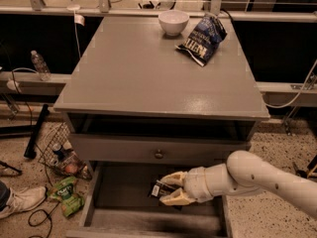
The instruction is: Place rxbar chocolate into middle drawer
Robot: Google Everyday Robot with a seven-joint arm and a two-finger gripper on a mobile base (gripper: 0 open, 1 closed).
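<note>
Lab: floor cables (40,218), jaws over middle drawer (124,192)
</note>
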